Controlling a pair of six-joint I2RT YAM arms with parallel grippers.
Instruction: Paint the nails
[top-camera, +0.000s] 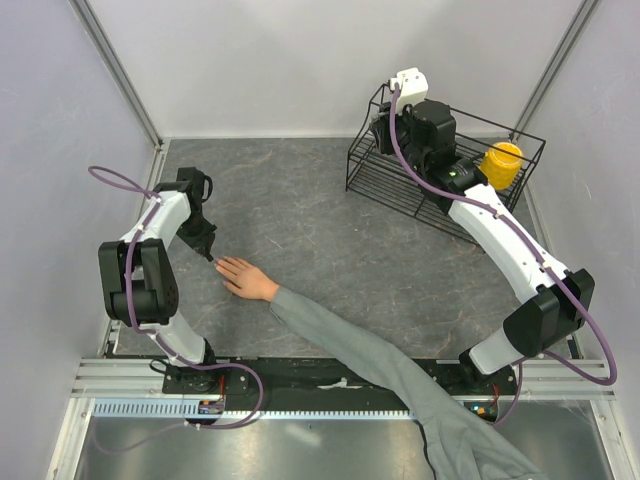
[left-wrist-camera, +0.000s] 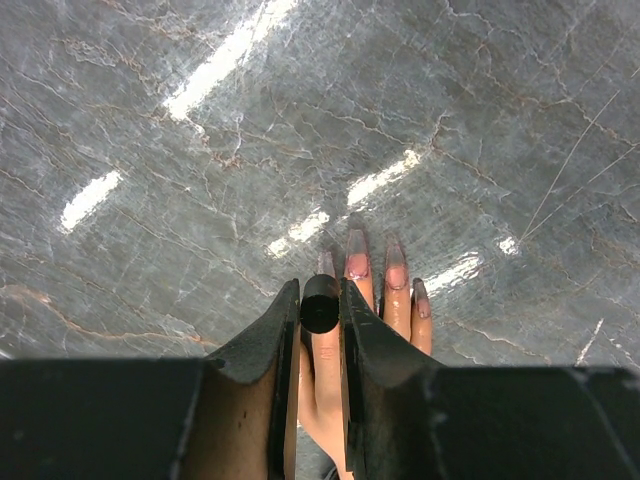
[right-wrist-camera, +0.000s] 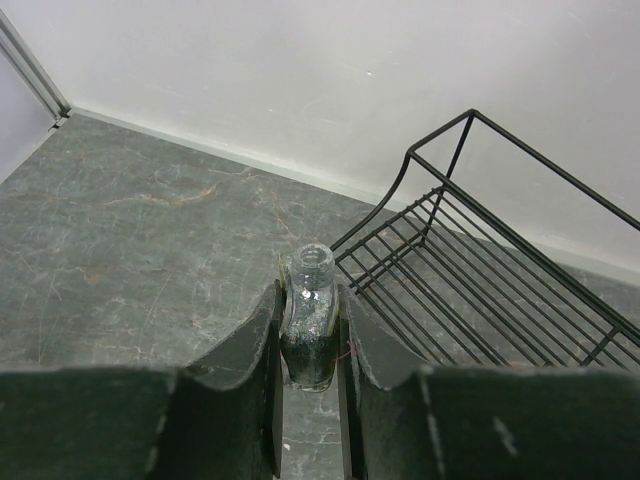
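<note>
Both jaws are closed: left gripper (left-wrist-camera: 319, 289) pinches a black cap (left-wrist-camera: 320, 306) over the nails (left-wrist-camera: 357, 266), right gripper (right-wrist-camera: 309, 291) clamps an uncapped bottle (right-wrist-camera: 309, 340) beside the far-right wire rack (right-wrist-camera: 500, 262).

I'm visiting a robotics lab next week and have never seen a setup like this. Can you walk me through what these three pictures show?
Two white robot arms are bolted at the near edge of a grey table. The overhead picture looks down on both. The other two come from a camera on each wrist, looking along that arm's own black fingers. A person's hand in a grey sleeve lies flat on the table, nails showing. The left gripper is shut on a small black cap, likely the polish brush, over the hand's fingers. The right gripper is shut on an open glass bottle of dark polish, near a wire basket that holds a yellow object.
</note>
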